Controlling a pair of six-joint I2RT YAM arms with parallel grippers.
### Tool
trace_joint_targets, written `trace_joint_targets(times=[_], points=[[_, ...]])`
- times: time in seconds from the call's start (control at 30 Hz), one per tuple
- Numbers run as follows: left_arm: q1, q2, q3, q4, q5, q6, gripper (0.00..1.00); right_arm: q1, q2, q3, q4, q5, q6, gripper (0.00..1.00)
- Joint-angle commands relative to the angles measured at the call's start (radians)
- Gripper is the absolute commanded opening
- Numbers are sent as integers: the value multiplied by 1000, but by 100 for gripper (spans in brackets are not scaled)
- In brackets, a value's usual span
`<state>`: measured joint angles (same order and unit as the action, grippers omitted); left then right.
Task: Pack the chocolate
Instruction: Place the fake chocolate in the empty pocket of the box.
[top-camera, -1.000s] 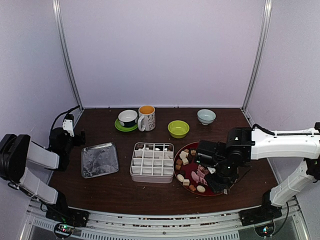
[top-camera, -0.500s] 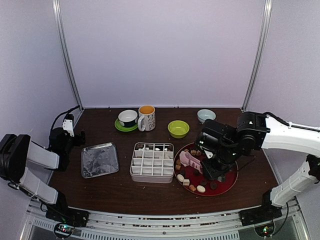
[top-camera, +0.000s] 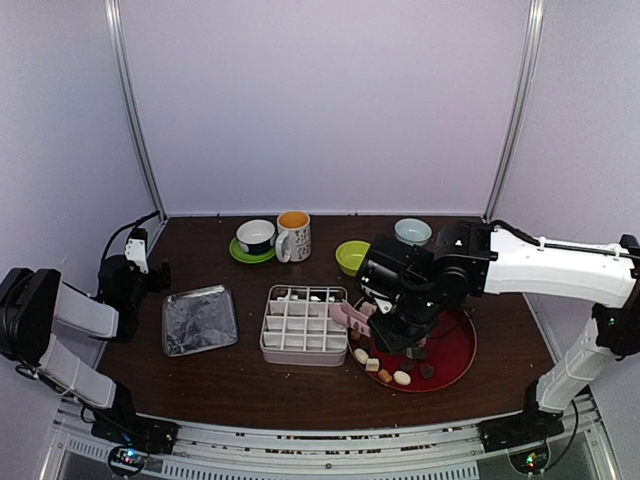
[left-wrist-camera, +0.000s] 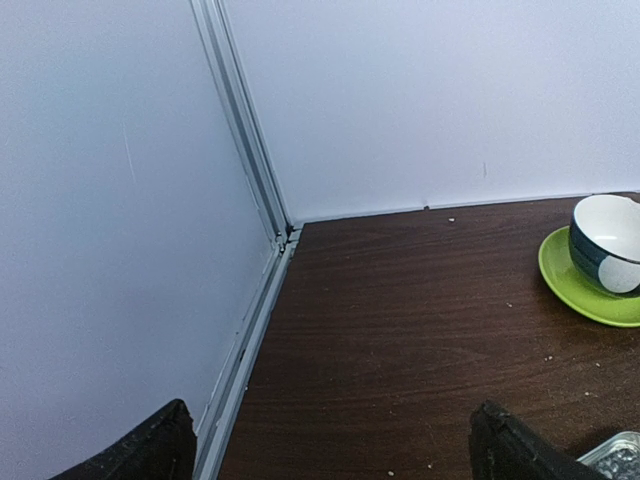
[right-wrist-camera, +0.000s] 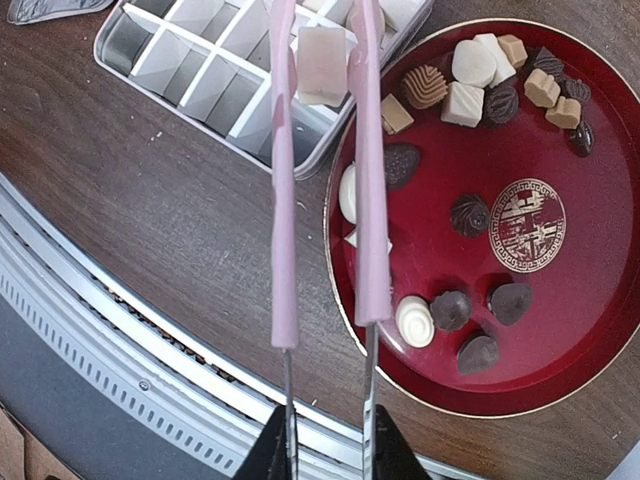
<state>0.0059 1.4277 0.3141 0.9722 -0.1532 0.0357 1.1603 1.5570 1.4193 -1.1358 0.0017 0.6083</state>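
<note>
My right gripper (right-wrist-camera: 327, 440) is shut on the pink tongs (right-wrist-camera: 369, 200), which pinch a pale cream chocolate cube (right-wrist-camera: 322, 62) at their tips. The cube hangs over the right edge of the divided tin (right-wrist-camera: 150, 60). In the top view the gripper (top-camera: 400, 325) and tongs (top-camera: 350, 315) sit between the tin (top-camera: 265, 340) and the red plate (top-camera: 455, 345). Several white, tan and dark chocolates (right-wrist-camera: 470, 215) lie on the plate (right-wrist-camera: 600, 330). A few white pieces sit in the tin's back row (top-camera: 300, 295). My left gripper (left-wrist-camera: 330, 450) is open and empty over the far-left table corner (top-camera: 150, 275).
A silver lid (top-camera: 199, 319) lies left of the tin. Along the back stand a cup (top-camera: 256, 237) on a green saucer, a mug (top-camera: 294, 235), a green bowl (top-camera: 357, 257) and a pale bowl (top-camera: 412, 232). The saucer also shows in the left wrist view (left-wrist-camera: 590, 300).
My right arm has lifted the tongs off the red plate and swung left, carrying a cream cube to the tin's right edge. The left arm has not moved.
</note>
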Motion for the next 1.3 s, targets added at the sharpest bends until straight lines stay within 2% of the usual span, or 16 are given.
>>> trace_joint_targets(times=[0.0,0.13,0.4,0.77,1.13,1.27], points=[[8,-3,8,57,7,10,98,3,10,35,25,28,-18,21],[8,-3,8,58,7,10,98,3,18,35,24,30,-22,22],[8,-3,8,58,7,9,98,4,31,53,22,56,-21,31],[8,-3,8,58,8,10,98,1,-12,43,7,104,-17,32],[8,-3,8,57,7,10,98,-9,-205,-183,140,162,5,30],[7,-3,8,57,7,10,98,-14,-245,-218,144,174,-16,30]])
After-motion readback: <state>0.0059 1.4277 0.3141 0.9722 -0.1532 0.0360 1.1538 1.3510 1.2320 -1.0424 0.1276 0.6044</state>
